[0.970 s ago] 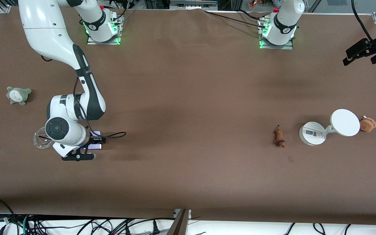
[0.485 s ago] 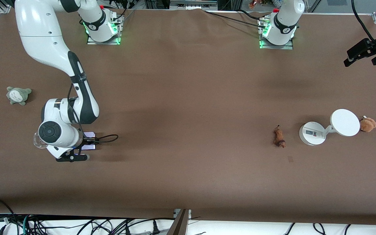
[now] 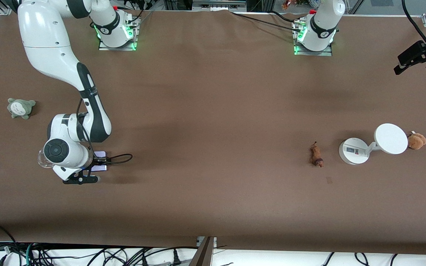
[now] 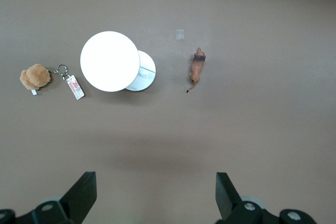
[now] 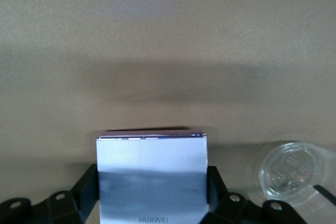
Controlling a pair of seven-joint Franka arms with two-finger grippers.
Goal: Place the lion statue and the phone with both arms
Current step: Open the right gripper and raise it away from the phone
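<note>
The phone (image 3: 100, 166), a pale lavender slab, is clamped between the fingers of my right gripper (image 3: 94, 169) and held just above the table near the right arm's end. In the right wrist view the phone (image 5: 151, 166) fills the gap between the black fingers (image 5: 89, 182) of the right gripper (image 5: 152, 192). The lion statue (image 3: 316, 155) lies on the table toward the left arm's end and also shows in the left wrist view (image 4: 197, 68). My left gripper (image 3: 422, 57) is open and empty, high over the table's edge at the left arm's end (image 4: 155, 184).
A white round-based stand (image 3: 353, 150) with a disc (image 3: 391, 138) stands beside the lion. A brown plush (image 3: 416, 140) lies beside the disc. A clear glass dish (image 3: 44, 159) sits under the right wrist. A grey plush (image 3: 21, 107) lies farther from the camera.
My right gripper has carried the phone a little toward the right arm's end of the table. My left gripper has drifted slightly outward toward the table's edge.
</note>
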